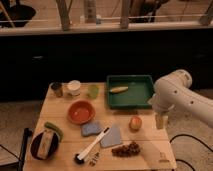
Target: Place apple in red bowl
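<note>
No text or label can be read anywhere.

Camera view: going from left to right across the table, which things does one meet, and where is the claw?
dark bowl → red bowl → yellow banana-like thing → apple → claw, which hangs at the table's right side, just right of the apple.

Wooden table (150, 150), smooth red bowl (70, 112); cream plastic end effector (161, 121) beside apple (135, 123).
</note>
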Robot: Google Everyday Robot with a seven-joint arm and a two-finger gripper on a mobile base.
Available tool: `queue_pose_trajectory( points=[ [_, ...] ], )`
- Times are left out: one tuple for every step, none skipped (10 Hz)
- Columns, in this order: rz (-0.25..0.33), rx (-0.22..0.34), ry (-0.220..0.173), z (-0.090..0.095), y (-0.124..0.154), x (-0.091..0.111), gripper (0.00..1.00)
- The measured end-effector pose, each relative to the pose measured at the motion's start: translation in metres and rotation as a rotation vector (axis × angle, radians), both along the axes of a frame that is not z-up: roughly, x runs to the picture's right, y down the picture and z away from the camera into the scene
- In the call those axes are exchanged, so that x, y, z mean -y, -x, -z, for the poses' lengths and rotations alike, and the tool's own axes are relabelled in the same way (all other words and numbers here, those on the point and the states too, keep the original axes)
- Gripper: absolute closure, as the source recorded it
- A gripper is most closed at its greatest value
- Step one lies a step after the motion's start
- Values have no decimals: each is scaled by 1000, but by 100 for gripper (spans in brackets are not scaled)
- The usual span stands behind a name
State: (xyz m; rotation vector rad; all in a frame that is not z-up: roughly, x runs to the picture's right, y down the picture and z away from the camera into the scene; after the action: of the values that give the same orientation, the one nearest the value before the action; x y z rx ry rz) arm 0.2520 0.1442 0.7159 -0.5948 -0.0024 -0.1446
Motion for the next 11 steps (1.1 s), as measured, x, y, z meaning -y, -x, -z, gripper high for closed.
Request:
queue_pose_trajectory(
  points=[
    [16,12,1,-4,5,-2,20],
    [29,20,4,-6,6,-4,20],
    [47,33,9,-8,8,-6,20],
    [60,42,12,-12,12,-8,20],
    [76,55,16,-19,19,-12,20],
    [90,67,21,-25,25,-16,20],
    [106,80,24,-31,31,-19,20],
    [114,87,26,-33,32,-19,20],
    [121,92,28,-35,32,-21,20],
    [126,102,31,-42,37,-25,20],
    [131,111,34,-49,40,-30,20]
  ],
)
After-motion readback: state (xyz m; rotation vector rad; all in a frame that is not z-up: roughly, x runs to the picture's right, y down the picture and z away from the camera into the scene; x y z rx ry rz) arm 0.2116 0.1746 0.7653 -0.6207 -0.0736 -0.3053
